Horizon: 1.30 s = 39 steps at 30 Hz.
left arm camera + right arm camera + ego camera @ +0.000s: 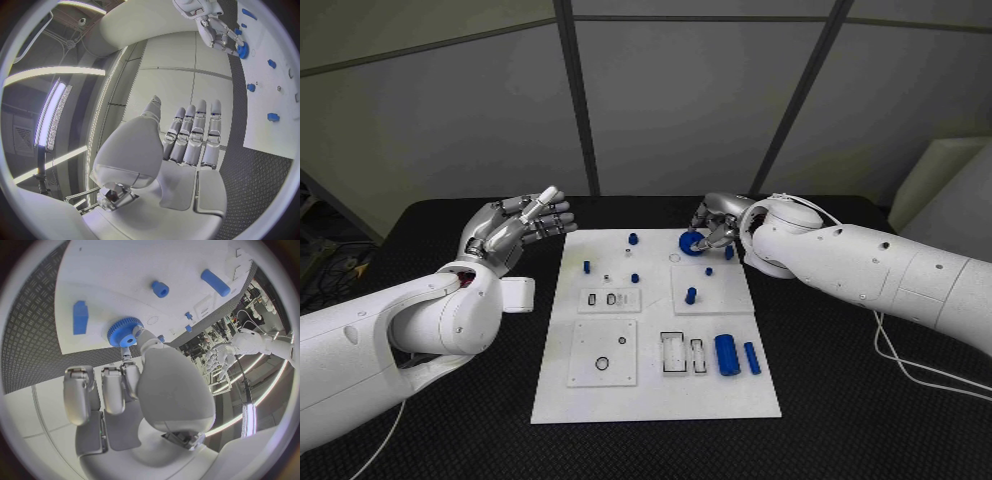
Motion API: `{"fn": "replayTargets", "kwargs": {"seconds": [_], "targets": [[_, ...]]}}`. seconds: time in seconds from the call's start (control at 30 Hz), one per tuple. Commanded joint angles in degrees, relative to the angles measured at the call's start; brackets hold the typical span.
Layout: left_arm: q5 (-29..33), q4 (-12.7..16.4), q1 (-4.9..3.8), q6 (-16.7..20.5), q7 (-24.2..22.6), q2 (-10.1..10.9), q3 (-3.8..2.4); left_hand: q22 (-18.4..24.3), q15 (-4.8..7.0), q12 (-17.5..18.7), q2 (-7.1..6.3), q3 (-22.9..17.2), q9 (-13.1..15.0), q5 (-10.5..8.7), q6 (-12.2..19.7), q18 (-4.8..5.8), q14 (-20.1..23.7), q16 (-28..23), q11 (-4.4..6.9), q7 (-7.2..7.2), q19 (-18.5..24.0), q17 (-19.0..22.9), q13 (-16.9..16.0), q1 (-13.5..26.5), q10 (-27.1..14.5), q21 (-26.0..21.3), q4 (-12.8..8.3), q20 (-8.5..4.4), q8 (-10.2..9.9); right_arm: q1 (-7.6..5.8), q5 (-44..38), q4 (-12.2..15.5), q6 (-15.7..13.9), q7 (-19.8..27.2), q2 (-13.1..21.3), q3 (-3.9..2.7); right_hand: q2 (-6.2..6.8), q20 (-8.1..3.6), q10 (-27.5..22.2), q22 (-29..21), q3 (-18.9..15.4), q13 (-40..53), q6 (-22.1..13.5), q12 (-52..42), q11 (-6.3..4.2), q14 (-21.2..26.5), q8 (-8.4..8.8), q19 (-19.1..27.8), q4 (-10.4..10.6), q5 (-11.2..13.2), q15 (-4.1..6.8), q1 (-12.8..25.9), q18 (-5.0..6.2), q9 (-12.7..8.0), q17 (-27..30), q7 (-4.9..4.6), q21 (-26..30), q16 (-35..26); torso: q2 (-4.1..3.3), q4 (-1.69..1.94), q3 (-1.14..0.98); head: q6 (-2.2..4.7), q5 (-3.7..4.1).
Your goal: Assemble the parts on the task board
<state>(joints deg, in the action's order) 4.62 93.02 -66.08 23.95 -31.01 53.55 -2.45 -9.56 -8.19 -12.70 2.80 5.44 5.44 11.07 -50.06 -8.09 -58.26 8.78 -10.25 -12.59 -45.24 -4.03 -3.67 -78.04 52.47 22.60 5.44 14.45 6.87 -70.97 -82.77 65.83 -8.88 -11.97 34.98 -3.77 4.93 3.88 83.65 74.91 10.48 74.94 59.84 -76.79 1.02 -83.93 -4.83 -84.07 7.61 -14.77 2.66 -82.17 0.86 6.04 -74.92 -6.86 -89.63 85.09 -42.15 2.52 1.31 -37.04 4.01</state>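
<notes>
The white task board (653,395) lies in the middle of the black table. My right hand (721,226) is at the board's far edge and pinches a blue gear (691,243) between thumb and a finger, low over the white surface. In the right wrist view the gear (124,332) sits at the fingertips of that hand (140,375). My left hand (516,228) is raised beside the board's far left corner, fingers straight and holding nothing. The left wrist view shows its fingers (190,137) stretched out side by side, the right hand (215,27) and the gear (242,50) beyond them.
A thick blue cylinder (727,354) and a thin blue bar (751,357) lie at the board's near right. Several small blue pegs, such as one (691,295) and another (586,267), stand on the far half. A white cable (906,360) runs over the table at right.
</notes>
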Motion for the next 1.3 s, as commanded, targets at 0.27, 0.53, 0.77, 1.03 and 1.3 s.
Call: {"fn": "replayTargets", "kwargs": {"seconds": [0.27,0.53,0.77,1.03,1.3], "targets": [[-0.4,0.1,-0.09,-0.7,-0.1,0.1,-0.06,0.1,-0.16,0.3,0.21,-0.1,-0.1,0.17,-0.6,-2.32,-0.1,-0.3,-0.06,-0.03,-0.4,0.1,0.1,-0.3,0.3,0.2,-0.4,0.01,-0.2,-0.17,-4.7,5.7,-8.6,1.9,0.2,-0.06,-0.38,-0.50,0.8,15.1,0.2,4.4,2.3,-0.7,-0.31,-3.8,-0.30,-5.9,-0.6,-0.4,0.53,0.9,-0.86,1.0,-4.5,1.42,-0.4,0.3,0.00,0.04,0.06,0.29,-0.27],[-0.4,0.2,-0.10,-0.7,-0.1,0.0,-0.06,0.1,-0.16,0.3,0.21,-0.1,-0.1,0.17,-0.6,-2.32,-0.1,-0.3,-0.06,-0.03,-0.4,0.1,0.1,-0.3,0.3,0.2,-0.4,0.01,-0.2,-0.18,-7.9,6.4,-9.6,0.5,-3.5,-0.04,-0.26,-0.53,0.7,15.1,0.2,4.3,2.4,-0.5,-0.34,-3.8,-0.24,-5.9,-0.6,-0.4,0.57,1.1,-0.86,1.1,-4.3,1.45,-0.4,0.2,0.00,0.13,0.12,0.21,-0.74],[-0.4,0.2,-0.11,-0.8,-0.1,-0.1,-0.07,0.1,-0.16,0.3,0.21,-0.1,-0.1,0.17,-0.6,-2.32,-0.1,-0.3,-0.06,-0.03,-0.4,0.1,0.1,-0.3,0.3,0.2,-0.4,0.01,-0.2,-0.15,-8.8,4.0,-9.2,0.1,-7.7,0.62,-0.29,-0.55,0.7,15.1,0.2,4.3,2.5,-0.5,-0.35,-3.8,-0.24,-5.9,-0.6,-0.4,0.58,1.1,-0.86,1.1,-4.3,1.46,-0.4,0.2,-0.05,0.10,0.05,0.19,-0.96],[-0.4,0.1,-0.12,-0.8,0.0,-0.3,-0.07,0.1,-0.16,0.3,0.21,-0.1,-0.1,0.17,-0.6,-2.32,-0.1,-0.3,-0.06,-0.03,-0.4,0.1,0.1,-0.3,0.3,0.2,-0.4,0.01,-0.2,0.07,-9.2,1.4,-8.1,0.1,-11.0,1.55,-0.34,-0.57,0.6,15.1,0.3,4.2,2.4,-0.4,-0.36,-3.8,-0.18,-5.9,-0.6,-0.4,0.60,1.3,-0.86,1.1,-4.2,1.46,-0.4,0.2,-0.04,0.10,0.05,-0.03,-1.16],[-0.4,0.1,-0.14,-0.9,0.0,-0.3,-0.08,0.1,-0.16,0.3,0.21,-0.1,-0.1,0.17,-0.6,-2.32,-0.1,-0.3,-0.06,-0.03,-0.4,0.1,0.1,-0.3,0.3,0.2,-0.4,0.01,-0.2,0.31,-10.2,-0.1,-6.6,-0.2,-12.3,1.89,-0.34,-0.60,0.6,15.1,0.3,4.2,2.4,-0.3,-0.35,-3.8,-0.06,-5.9,-0.6,-0.4,0.62,1.5,-0.86,1.1,-4.1,1.44,-0.4,0.1,-0.05,-0.05,-0.03,-0.16,-1.31]]}}
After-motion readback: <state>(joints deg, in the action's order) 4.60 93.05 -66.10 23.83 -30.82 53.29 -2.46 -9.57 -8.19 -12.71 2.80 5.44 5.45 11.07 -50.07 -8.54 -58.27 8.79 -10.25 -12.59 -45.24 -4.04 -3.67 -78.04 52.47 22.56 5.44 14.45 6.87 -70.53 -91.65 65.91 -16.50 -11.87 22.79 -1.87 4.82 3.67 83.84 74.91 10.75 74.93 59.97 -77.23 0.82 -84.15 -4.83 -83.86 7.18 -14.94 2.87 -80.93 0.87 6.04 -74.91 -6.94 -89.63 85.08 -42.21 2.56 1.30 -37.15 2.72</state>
